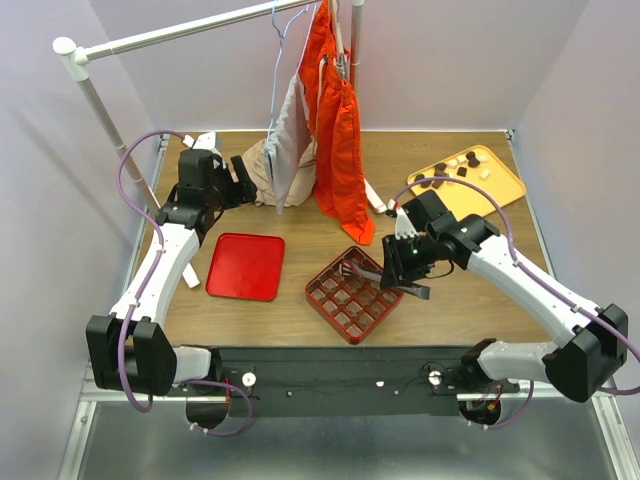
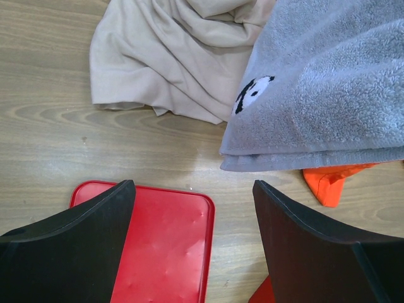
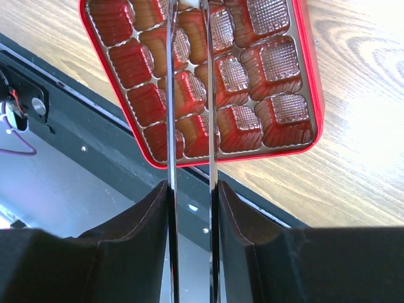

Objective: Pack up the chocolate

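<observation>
The chocolate (image 1: 452, 167), several small dark and a few pale lumps, lies on the yellow-orange tray (image 1: 500, 180) at the back right. The red gridded box (image 1: 355, 297) sits at the front centre, and the cells that show in the right wrist view (image 3: 278, 63) are empty. My right gripper (image 1: 400, 262) (image 3: 192, 189) is shut on metal tongs (image 3: 171, 95) whose two blades reach over the box. The tong tips are over the box's cells. My left gripper (image 1: 240, 180) (image 2: 194, 183) is open and empty above the far edge of the flat red lid (image 1: 246, 265) (image 2: 164, 246).
A beige cloth (image 2: 164, 57) lies at the back. A grey towel and orange garments (image 1: 335, 130) hang from a white rack (image 1: 180, 35). The table's black front edge (image 3: 82, 120) is just in front of the box.
</observation>
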Available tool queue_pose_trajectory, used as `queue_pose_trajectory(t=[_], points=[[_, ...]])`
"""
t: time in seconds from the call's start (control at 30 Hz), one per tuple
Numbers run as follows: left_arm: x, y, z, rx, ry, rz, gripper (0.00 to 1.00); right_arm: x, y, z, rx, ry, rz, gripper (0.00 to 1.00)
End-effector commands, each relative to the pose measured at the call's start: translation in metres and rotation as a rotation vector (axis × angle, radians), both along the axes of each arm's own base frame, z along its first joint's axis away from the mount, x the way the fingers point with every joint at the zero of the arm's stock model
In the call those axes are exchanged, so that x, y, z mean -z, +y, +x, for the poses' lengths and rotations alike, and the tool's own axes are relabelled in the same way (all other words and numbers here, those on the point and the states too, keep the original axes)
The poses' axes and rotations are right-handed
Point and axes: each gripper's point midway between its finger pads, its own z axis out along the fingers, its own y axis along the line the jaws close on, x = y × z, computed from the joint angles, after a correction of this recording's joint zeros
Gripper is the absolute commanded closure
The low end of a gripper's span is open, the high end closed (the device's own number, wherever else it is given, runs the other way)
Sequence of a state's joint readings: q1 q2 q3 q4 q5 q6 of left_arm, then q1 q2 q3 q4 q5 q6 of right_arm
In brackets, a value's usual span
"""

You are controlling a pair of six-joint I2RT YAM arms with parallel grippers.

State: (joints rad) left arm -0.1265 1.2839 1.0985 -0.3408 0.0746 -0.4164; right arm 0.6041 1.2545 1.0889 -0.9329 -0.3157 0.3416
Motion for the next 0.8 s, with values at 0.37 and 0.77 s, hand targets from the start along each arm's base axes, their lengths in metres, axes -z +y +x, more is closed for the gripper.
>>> queue_pose_trajectory(t=[0.37, 0.77], points=[[0.004, 0.004, -0.006, -0.018, 0.008, 0.008, 0.15, -0.015, 0.006, 0.009, 0.019, -0.06, 0.021, 0.66], [0.003, 0.005, -0.007, -0.02, 0.011, 0.021, 0.15, -0.051, -0.021, 0.037, 0.13, -0.23, -0.091, 0.8]])
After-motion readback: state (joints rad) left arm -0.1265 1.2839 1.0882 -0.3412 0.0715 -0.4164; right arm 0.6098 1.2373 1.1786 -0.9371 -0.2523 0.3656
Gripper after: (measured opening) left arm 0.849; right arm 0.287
